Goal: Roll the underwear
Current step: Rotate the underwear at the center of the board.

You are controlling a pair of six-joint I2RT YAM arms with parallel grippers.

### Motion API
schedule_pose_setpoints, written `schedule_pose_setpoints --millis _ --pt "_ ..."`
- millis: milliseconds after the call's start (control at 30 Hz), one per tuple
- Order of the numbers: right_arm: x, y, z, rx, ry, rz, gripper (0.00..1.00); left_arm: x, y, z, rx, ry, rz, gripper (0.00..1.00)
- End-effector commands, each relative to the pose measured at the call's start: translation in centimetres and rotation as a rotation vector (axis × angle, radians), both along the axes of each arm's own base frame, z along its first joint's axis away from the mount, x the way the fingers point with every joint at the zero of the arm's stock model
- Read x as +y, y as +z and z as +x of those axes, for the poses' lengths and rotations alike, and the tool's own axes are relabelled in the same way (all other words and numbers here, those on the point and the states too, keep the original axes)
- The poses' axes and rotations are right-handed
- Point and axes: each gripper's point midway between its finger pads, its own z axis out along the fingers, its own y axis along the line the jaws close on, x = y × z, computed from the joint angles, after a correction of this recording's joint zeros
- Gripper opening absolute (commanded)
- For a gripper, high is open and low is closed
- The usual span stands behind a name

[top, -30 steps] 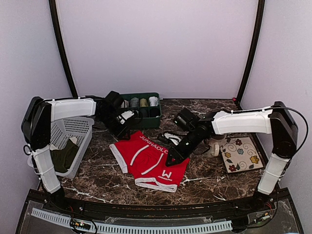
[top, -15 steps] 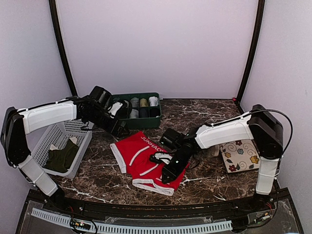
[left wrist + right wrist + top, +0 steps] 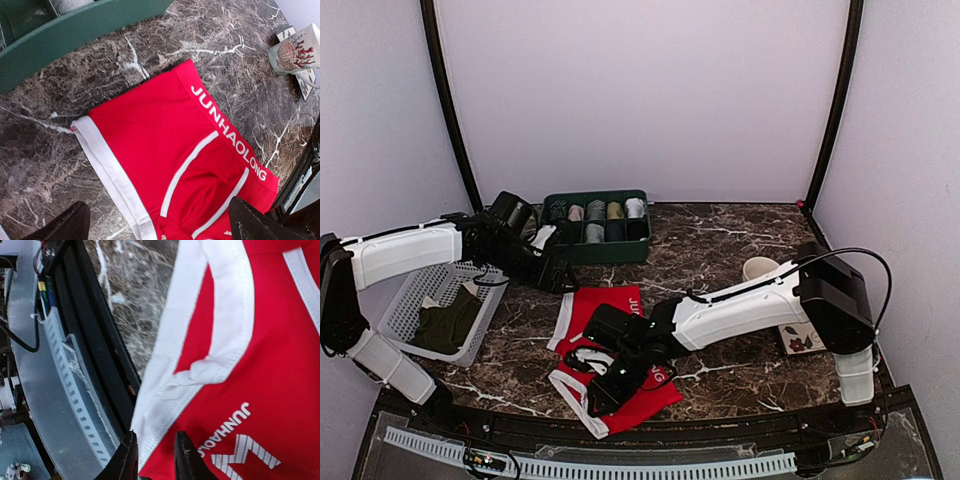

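Note:
The underwear (image 3: pixel 601 308), bright red with white trim and "JUNHAOLONG" on the waistband, lies spread on the marble table near its front edge. My right gripper (image 3: pixel 603 388) is low over its near corner, part open at the white leg hem (image 3: pixel 165 405), which passes between the fingers (image 3: pixel 127 460). That corner lies close to the table's front rail. My left gripper (image 3: pixel 557 277) hovers open over the garment's far left edge. In the left wrist view its fingertips (image 3: pixel 70 225) stand wide apart above the underwear (image 3: pixel 165 130), holding nothing.
A green divider box (image 3: pixel 570 252) with rolled garments stands at the back. A white basket (image 3: pixel 415 290) at the left holds a dark olive garment (image 3: pixel 445 325). A mug (image 3: pixel 757 269) and a floral coaster (image 3: pixel 802 338) sit right, behind my right arm.
My right gripper has dragged the underwear's near corner towards the front left edge. The left arm has risen a little over the garment's far edge, and its jaws have opened wide.

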Motion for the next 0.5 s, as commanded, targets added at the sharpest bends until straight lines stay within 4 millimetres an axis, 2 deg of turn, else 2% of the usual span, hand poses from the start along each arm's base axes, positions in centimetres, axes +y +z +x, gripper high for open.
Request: schedule_pose_setpoints --millis 0,100,200,367,467 --pt "1.2 4.5 1.4 0.022 -0.128 0.121 0.28 -0.8 0.1 -2.3 0.054 -0.050 -0.093 0.99" --pt "-0.6 6.8 3.1 -0.025 -0.177 0.163 0.32 -1.6 -0.9 -3.7 0.102 -0.097 -0.146 0.99" --pt "-3.3 8.2 5.3 -0.084 -0.234 0.183 0.36 -2.4 -2.3 -4.6 0.159 -0.142 -0.171 0.99" --pt "-7.6 10.6 10.4 -0.201 -0.347 0.222 0.40 -4.0 -5.3 -5.3 0.251 -0.231 -0.135 0.93" --pt "-9.7 12.9 13.7 -0.277 -0.425 0.274 0.42 -5.6 -7.1 -5.5 0.287 -0.304 -0.093 0.88"
